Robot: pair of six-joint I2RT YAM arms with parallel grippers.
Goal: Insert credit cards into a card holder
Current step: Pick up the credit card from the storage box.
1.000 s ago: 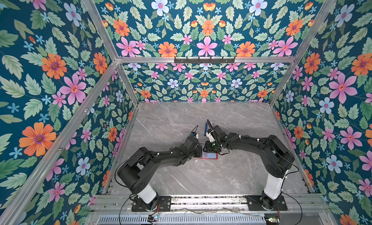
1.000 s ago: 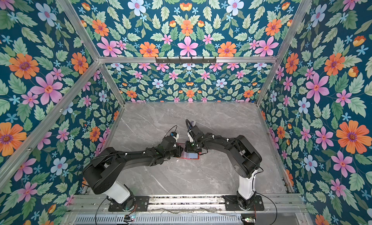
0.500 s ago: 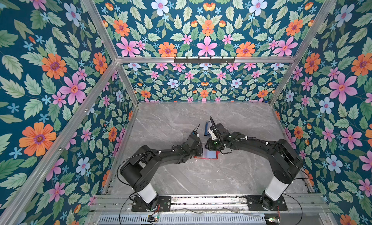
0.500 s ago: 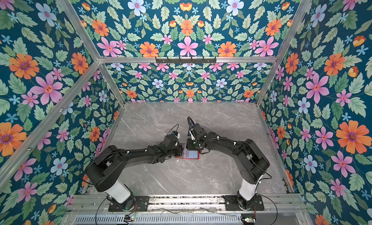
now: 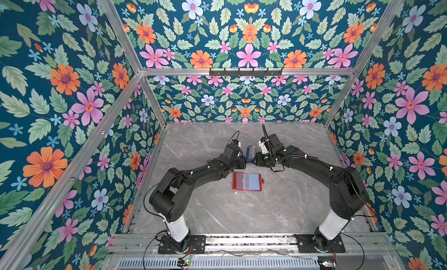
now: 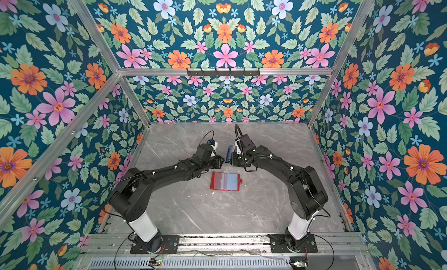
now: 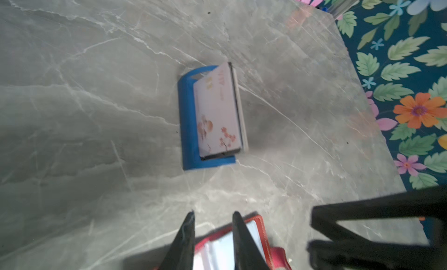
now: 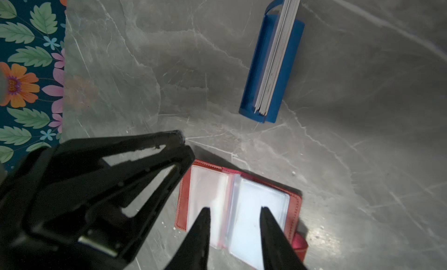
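We see left end effector (image 7: 213, 218) parted, empty | right end effector (image 8: 233, 210) parted, empty | card holder (image 5: 247, 181) spread flat on desk (image 5: 217, 213) | credit cards (image 7: 217, 107) upright in blue rack (image 7: 186, 126)

Card holder (image 5: 247, 181) lies open, credit cards (image 7: 217, 111) upright.

The left arm (image 5: 200, 171) and right arm (image 5: 319, 166) are black, white-based, trailing thin black cables.
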